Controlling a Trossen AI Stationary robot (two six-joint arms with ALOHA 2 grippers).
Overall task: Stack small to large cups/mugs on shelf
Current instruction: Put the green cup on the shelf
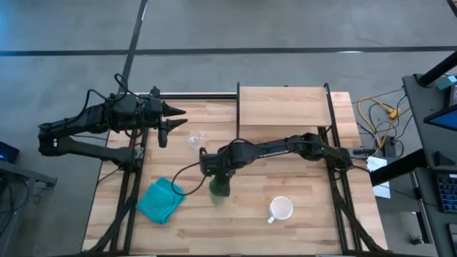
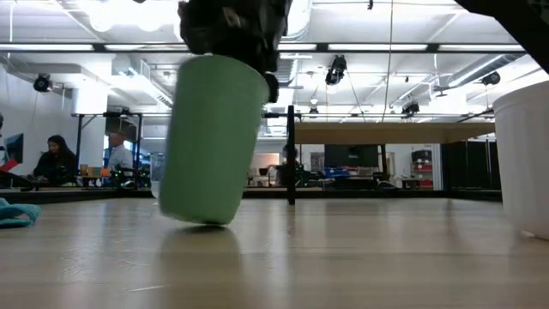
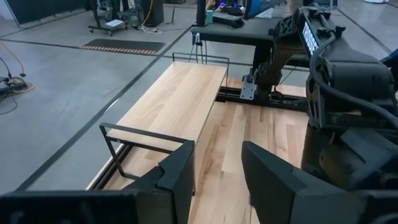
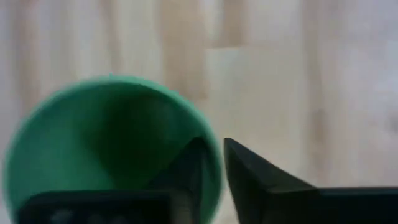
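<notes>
The green plastic cup (image 1: pixel 219 189) stands mouth-up and tilted near the table's middle, with my right gripper (image 1: pixel 216 175) shut on its rim. In the low view the cup (image 2: pixel 210 142) leans, its base at the tabletop. The small clear glass tumbler (image 1: pixel 196 138) stands left of centre. The white handled mug (image 1: pixel 280 208) stands near the front right, mouth up. The light-wood shelf (image 1: pixel 284 107) on black posts stands at the far edge. My left gripper (image 1: pixel 171 118) is open and empty at the far left, above the table. My right gripper holds the green cup by its rim (image 4: pixel 216 171), one finger (image 4: pixel 189 168) inside the cup and one (image 4: pixel 255 177) outside. The fingers come from above, pointing down. The cup hangs tilted below them; whether its base touches the table I cannot tell.
A crumpled teal cloth (image 1: pixel 161 200) lies at the front left, close to the green cup. The mug's wall (image 2: pixel 523 163) fills the low view's right edge. The shelf top (image 3: pixel 174 102) shows bare in the left wrist view. Bare wood lies between the cup and the mug.
</notes>
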